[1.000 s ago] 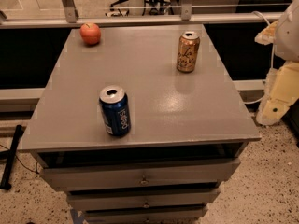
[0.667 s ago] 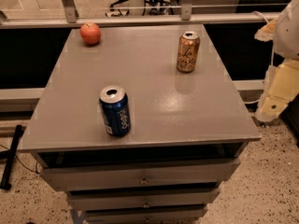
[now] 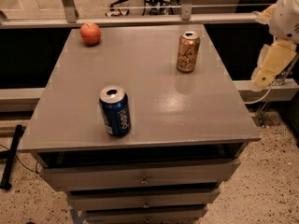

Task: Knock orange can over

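Since the earlier frame the tool has moved farther away at the right edge of the frame, beyond the right side of the counter; whether it is apart or together I cannot tell. Nothing of the task looks done: the orange can stands upright at the upper right of the counter, left of the tool and well apart from it, so the reach and the sideways push are both left.
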You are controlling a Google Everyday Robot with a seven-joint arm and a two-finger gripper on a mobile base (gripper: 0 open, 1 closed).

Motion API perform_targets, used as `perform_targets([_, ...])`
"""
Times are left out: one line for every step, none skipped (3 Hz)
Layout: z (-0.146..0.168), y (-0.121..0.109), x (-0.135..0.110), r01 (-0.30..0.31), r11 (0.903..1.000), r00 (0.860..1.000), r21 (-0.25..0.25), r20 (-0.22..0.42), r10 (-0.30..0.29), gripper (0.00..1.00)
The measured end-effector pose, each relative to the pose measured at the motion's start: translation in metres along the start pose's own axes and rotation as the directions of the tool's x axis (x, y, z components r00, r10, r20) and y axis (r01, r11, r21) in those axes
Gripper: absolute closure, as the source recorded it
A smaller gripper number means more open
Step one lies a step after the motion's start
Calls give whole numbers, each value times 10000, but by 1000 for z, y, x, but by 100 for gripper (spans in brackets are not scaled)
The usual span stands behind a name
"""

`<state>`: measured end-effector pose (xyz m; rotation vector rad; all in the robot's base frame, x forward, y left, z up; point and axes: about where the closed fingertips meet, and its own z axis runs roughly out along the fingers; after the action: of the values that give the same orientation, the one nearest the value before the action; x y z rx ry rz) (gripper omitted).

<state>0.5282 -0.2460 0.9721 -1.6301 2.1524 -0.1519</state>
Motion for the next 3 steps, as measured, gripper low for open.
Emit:
perform_targets([24,-45,9,-716,9973,9927,149,986,698,0])
perform_targets([62,-70,2,-1315,9909,9632,-277,2328,1344,0])
perform_targets([99,-83,-15,-1586,9827,9116,-957,3680,1829,0])
